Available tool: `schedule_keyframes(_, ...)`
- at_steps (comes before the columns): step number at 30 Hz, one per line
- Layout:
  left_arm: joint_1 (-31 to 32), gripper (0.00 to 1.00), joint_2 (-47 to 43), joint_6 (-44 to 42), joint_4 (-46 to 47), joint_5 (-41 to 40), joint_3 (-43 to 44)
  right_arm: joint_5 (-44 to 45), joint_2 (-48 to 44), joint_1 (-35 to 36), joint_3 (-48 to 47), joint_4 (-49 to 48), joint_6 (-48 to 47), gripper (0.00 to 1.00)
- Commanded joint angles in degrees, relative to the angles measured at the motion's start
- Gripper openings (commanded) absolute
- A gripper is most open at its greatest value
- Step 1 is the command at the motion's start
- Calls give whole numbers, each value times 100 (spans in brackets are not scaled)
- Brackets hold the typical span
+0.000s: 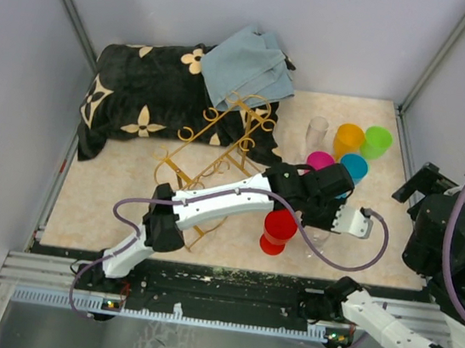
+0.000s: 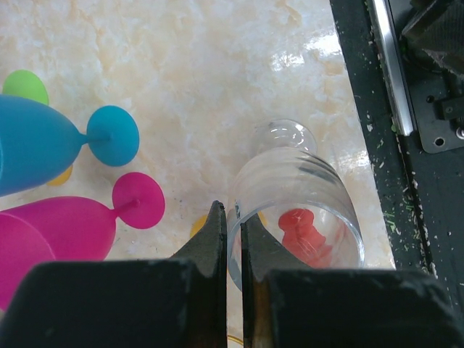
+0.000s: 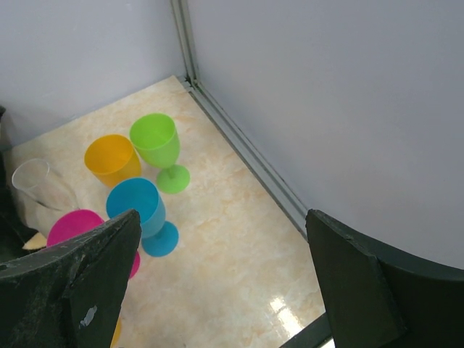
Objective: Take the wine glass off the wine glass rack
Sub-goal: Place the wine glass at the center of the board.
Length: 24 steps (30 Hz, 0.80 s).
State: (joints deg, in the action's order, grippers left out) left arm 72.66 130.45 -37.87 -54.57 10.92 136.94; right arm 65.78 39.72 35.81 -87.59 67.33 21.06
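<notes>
Near the front right of the tabletop [image 1: 384,194], well apart from the gold wine glass rack [image 1: 218,151] and to its right, holds the clear wine glass [image 2: 304,196] in the left end effector [image 2: 230,217], clenched on the bowl wall at the rim with one finger [image 2: 210,243] outside and the other inside. Places the glass directly ahead of that end effector, with the long axis running from the mouth at the fingers away to the round foot [image 2: 286,135] down by the tabletop, so roughly upright and in line with the wrist. Counts as off the rack already, judging by the gap between the two. Probably calls next for a straight lowering along that axis and a release, without tipping toward the red glass [image 1: 278,230] just to the left or the magenta glass [image 2: 72,228] and blue glass [image 2: 43,145] near by. Leaves the right end effector [image 3: 217,246] spread wide on nothing at the far right edge, clearly the farther of the two. Cannot tell from any view foot contact with the tabletop. Barely shows the glass in the top view, lost beneath the left wrist against the pale surface. Hides the depth of the finger hold behind the end effector's own body in the wrist view. Blurs a red shape through the bowl, probably the red glass. Cuts off part of the rack's near side under the left arm.
</notes>
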Motion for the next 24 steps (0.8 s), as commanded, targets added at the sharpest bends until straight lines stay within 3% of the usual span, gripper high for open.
schedule_keyframes(1,20,0,73,-257,-173,77,-136,32,-96,-23,-86,-107,-30,95)
schedule_keyframes(8,26,1,148,-391,-291,-15,-153,-152,-115,-22,-4,-93,6,96)
schedule_keyframes(10,20,8,147,-410,-269,-39,-151,-158,-122,-22,3,-87,-1,96)
schedule_keyframes(17,20,53,105,-404,-128,-190,-142,-216,-152,-22,138,-137,-10,96)
schedule_keyframes(24,28,68,-71,-400,131,-218,11,-307,-152,-22,209,-189,-9,96)
